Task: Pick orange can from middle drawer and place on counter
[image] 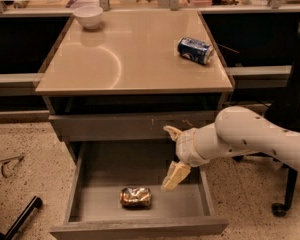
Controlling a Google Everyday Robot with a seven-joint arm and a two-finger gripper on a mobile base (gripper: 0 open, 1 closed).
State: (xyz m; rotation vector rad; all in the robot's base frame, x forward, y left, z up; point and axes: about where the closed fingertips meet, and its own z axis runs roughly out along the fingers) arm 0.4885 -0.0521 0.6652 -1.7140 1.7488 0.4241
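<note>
1. The glossy beige-tan square counter [130, 59] on top of the grey cabinet holds only a white bowl [88, 16] at its far left corner and a blue-and-white can [195, 50] lying on its side near the right edge. We see no orange can up there, so we judge that the placing half of the task is not yet done.
2. The wide, shallow grey middle drawer [97, 169] stands pulled out beneath a scratched grey drawer front [115, 126]. The way in is open, so nothing needs doing there.
3. The bulky white robot arm [255, 139] reaches in from the right, over the right half of the drawer.
4. The cream two-finger gripper [167, 158] hangs inside the drawer opening, up and to the right of the target and apart from it. Its fingers [175, 176] are spread wide, one up by the scratched front and one pointing down toward the drawer floor, with nothing between them. We judge that the reach is under way, and that the grasp, the lift and the carry to the top are all left.
5. The small shiny orange-gold metal can [135, 196] lies on its side on the drawer floor, near the front and roughly mid-width. Its side looks mottled and crinkly, with bright glints. We expect thin metal that could roll or dent.
</note>
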